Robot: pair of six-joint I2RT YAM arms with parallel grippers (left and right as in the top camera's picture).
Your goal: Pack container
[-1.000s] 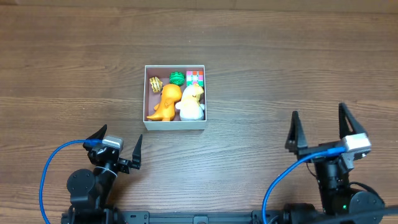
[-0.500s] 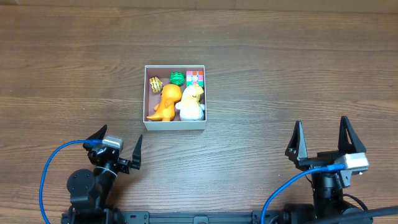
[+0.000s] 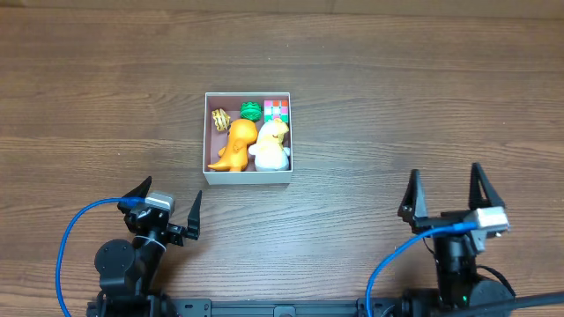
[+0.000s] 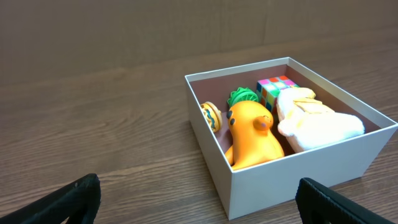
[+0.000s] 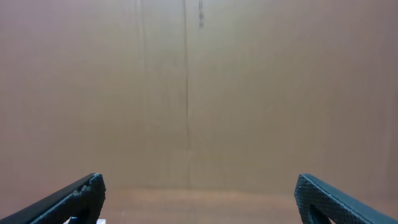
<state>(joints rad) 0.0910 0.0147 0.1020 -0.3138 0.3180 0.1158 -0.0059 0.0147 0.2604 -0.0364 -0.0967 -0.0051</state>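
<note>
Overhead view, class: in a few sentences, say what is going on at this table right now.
Nothing is being handled at this moment. The container sits mid-table and holds an orange toy, a white toy, a green toy, a coloured cube and a small striped toy. The left gripper and right gripper are both open and empty, at the near edge, apart from the container. Packing looks finished.

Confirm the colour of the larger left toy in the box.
The toy is orange; clearest in left wrist view.
</note>
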